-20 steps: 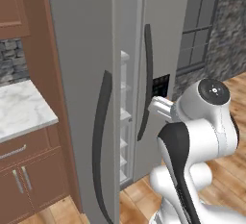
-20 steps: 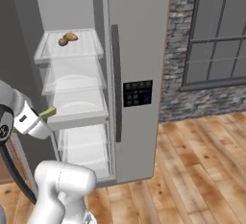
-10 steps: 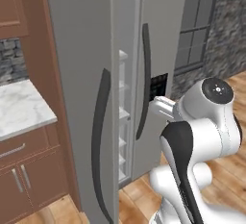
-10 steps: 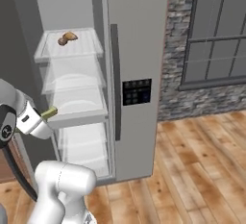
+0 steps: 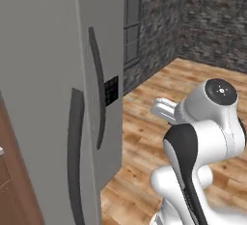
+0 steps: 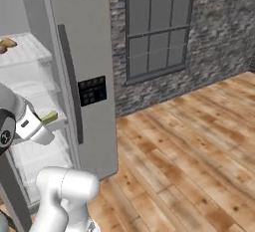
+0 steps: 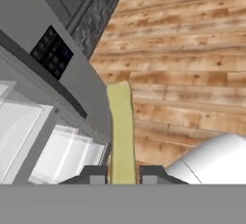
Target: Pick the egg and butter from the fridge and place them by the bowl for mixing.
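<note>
1. The gripper (image 7: 122,174) is clamped on the butter (image 7: 121,130), the olive-yellow stick jutting out from between the two dark tips.
2. Since the earlier frames both base views have swung right (the camera moved, not the things): wood floor (image 6: 189,141) and brick wall (image 6: 219,22) now spread wide.
3. The fridge (image 6: 82,76) sits further left, its left door open, glass shelves (image 6: 27,57) showing at the edge.
4. The butter stays held just outside the shelves.
</note>
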